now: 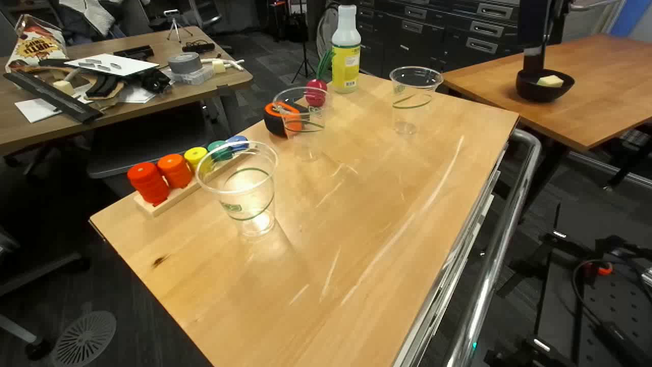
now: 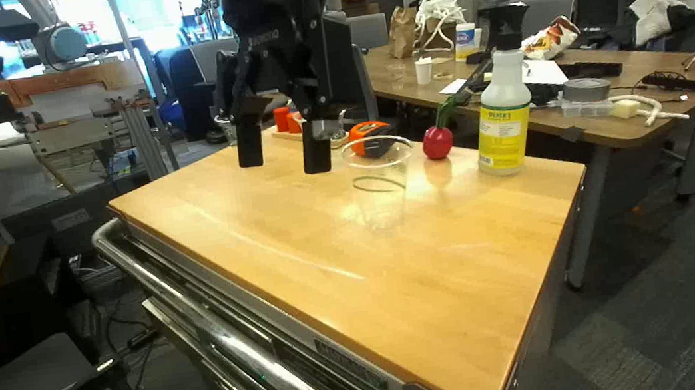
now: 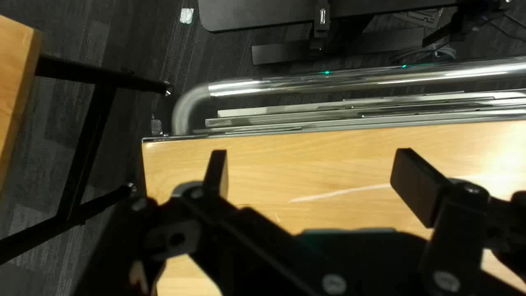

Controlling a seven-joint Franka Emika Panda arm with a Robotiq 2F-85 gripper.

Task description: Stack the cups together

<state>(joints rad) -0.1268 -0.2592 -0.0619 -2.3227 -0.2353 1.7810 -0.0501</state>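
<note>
Fingers (image 3: 417, 191): spread wide, nothing between them.
Gripper (image 2: 283, 158): above the tabletop (image 3: 308, 168), by a corner of its railed edge; we judge this the approach, and the next move a centred descent on one cup, then a lift over another.
Far cup (image 1: 413, 102): upright, toward the far short edge.
Middle cup (image 1: 305, 127), near cup (image 1: 242, 196): upright, unstacked, toward the edge opposite the rail (image 3: 349, 81).
Orange-and-black item (image 1: 275, 122): whether it touches the middle cup, we cannot tell.
Wrist view: no cup.

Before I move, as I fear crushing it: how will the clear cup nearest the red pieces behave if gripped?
The clear cup looks thin-walled, so it may flex when squeezed. It looks empty, so likely light. It narrows toward the bottom, so a push could tip it.
</note>
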